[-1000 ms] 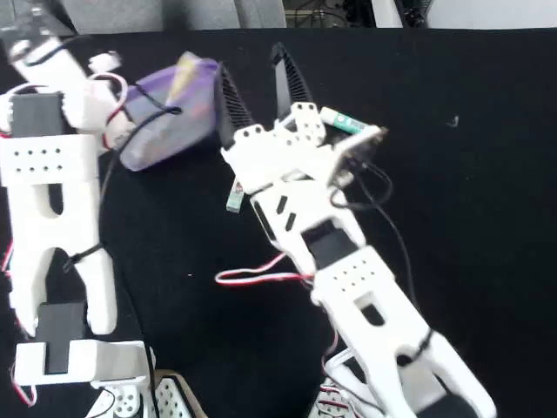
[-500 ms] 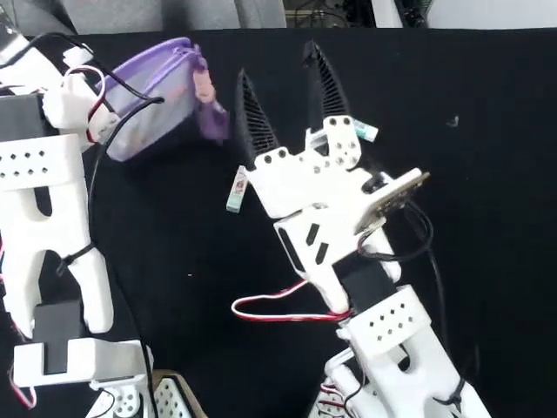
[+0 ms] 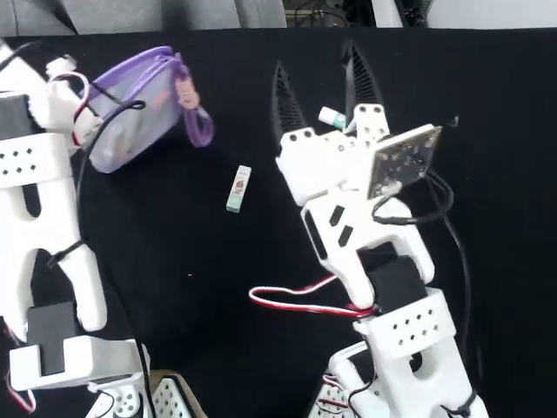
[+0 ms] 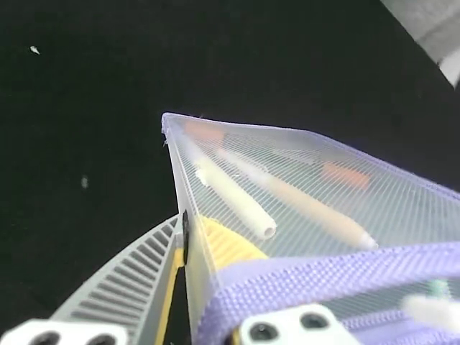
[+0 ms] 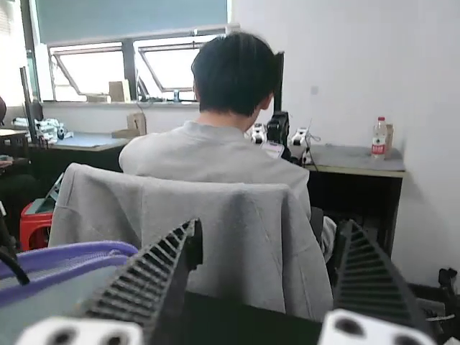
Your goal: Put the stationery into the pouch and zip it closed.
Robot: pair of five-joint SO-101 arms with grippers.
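Stationery outside the pouch comes first, reading the high view as a dial with the arm bases at 6 o'clock. One small white-and-green stick (image 3: 238, 189) lies flat on the black table (image 3: 487, 174), just toward 11 o'clock from the centre, apart from both arms.

Farther out, at 1 o'clock, the right gripper (image 3: 318, 74) stands with its two black fingers spread wide and nothing between them. Its wrist camera looks level across the room, so the fingers point outward, not down at the table. A second piece, a white tube with a green end (image 3: 331, 116), lies under this gripper and is partly covered by it. Judgement: the spread jaws suit either picking up a loose piece or taking the free end of the pouch.

At 10 o'clock the pouch (image 3: 130, 109), translucent mesh with purple trim, appears held clear of the table by the left gripper (image 4: 181, 244), which is clamped on one edge. Pale pens (image 4: 237, 205) already rest inside. A purple loop (image 3: 196, 122) hangs from the end facing 3 o'clock, toward the right gripper. Judgement: holding the pouch aloft presents that end to the other arm. Whether the zip is open cannot be told. With two pieces on the table, loading is incomplete.
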